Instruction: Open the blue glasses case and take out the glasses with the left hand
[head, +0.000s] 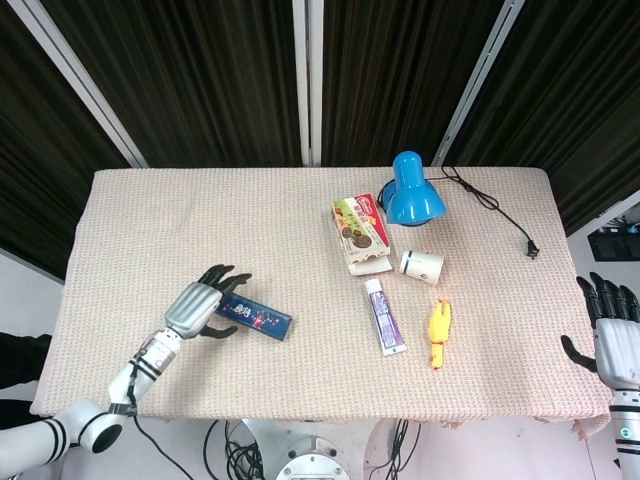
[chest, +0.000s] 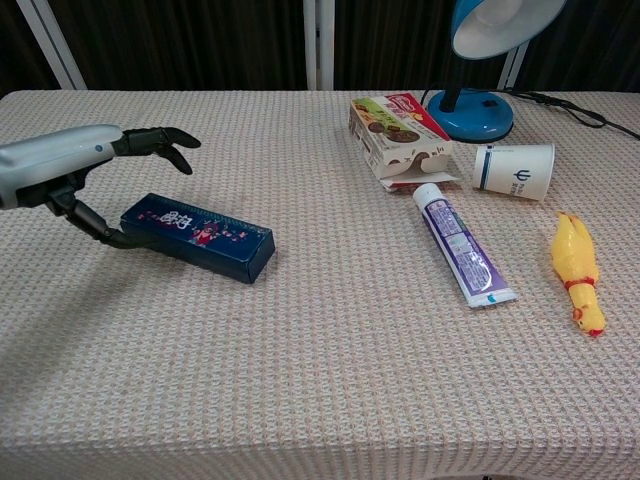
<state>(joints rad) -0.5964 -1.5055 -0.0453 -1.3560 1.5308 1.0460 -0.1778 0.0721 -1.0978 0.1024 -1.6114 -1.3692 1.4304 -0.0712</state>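
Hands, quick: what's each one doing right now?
Left hand: open, fingers above the closed blue glasses case, thumb at its left end, not gripping.
Right hand: open, holding nothing, off the table's right edge.

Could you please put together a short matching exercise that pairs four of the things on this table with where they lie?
Things:
1. blue glasses case
2. paper cup
3. yellow toy chicken
4. toothpaste tube

Places:
A. on its side, just in front of the blue lamp
B. nearest the table's right edge
C. between the snack box and the table's front edge
D. beside the left hand

Pairs: 1-D, 2-A, 3-B, 4-C
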